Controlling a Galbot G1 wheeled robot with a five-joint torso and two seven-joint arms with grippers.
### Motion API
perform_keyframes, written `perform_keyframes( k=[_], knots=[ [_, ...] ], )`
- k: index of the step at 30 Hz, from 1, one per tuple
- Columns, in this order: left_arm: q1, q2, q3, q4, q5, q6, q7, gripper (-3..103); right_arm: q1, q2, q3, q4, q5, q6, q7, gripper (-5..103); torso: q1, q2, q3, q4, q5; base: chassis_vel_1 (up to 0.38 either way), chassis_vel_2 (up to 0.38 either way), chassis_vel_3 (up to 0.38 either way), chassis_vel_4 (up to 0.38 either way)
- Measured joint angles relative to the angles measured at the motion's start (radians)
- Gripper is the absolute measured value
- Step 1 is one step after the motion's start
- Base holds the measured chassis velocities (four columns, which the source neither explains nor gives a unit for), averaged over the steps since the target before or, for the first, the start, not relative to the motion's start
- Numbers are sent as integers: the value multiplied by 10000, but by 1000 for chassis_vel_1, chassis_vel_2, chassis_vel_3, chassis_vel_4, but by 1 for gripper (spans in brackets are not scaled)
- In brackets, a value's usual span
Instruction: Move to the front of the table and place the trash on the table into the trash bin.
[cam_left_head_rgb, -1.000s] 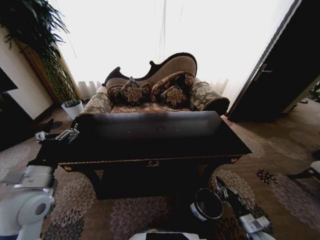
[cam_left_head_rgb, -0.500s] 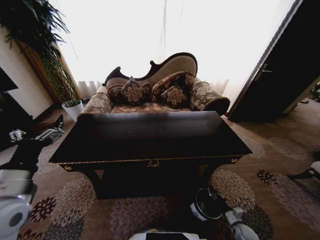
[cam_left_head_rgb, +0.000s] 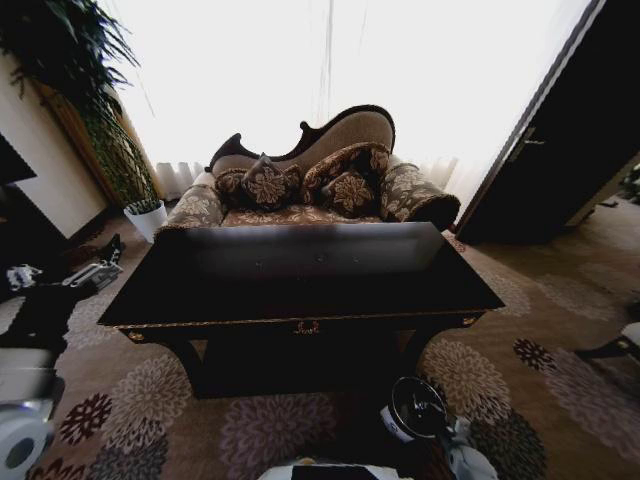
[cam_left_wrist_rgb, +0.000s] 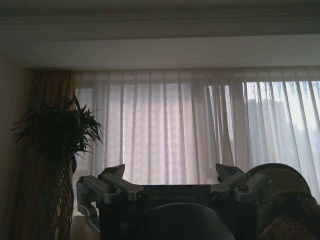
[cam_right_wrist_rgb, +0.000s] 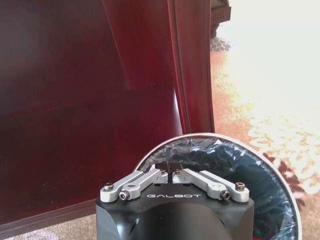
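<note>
right pincer (cam_right_wrist_rgb: 172, 173) closed over the trash bin (cam_right_wrist_rgb: 280, 190), beside the table (cam_left_head_rgb: 300, 290)

I see the table (cam_left_head_rgb: 300, 285) as dark wood with a glossy black top that mirrors the window, plus gold trim along its front edge. At my 12 o'clock the sofa (cam_left_head_rgb: 310, 190) is patterned woven cloth. The trash bin (cam_right_wrist_rgb: 260, 170), at 5 o'clock, has a shiny metal rim and a crinkled, glossy dark plastic liner. My right gripper (cam_right_wrist_rgb: 172, 172) shows brushed silver metal fingers on a matt black body; the left gripper (cam_left_wrist_rgb: 170, 182) looks the same. Sheer cloth curtains (cam_left_wrist_rgb: 190, 125) hang behind.
</note>
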Motion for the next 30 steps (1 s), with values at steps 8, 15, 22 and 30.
perform_keyframes(
  k=[8,15,22,30],
  knots=[
    [87,-82,-4,-6,56,-49,-1,100,343,-60,-88,-323,-45,-228,258,0,0,0,0,1,-3,0,0,0,0],
    [64,-96,22,-15,78,-52,-1,100,417,-186,-142,-339,-28,-405,308,8,0,0,0,0,-2,0,0,0,0],
    [8,-122,104,21,126,-52,-1,100,422,-184,-158,-329,-6,-458,295,35,-1,0,0,0,-1,0,0,0,0],
    [-52,-110,138,89,132,-52,-1,100,423,-200,-175,-323,-4,-462,293,62,-1,0,0,1,-1,0,0,0,0]
  ],
)
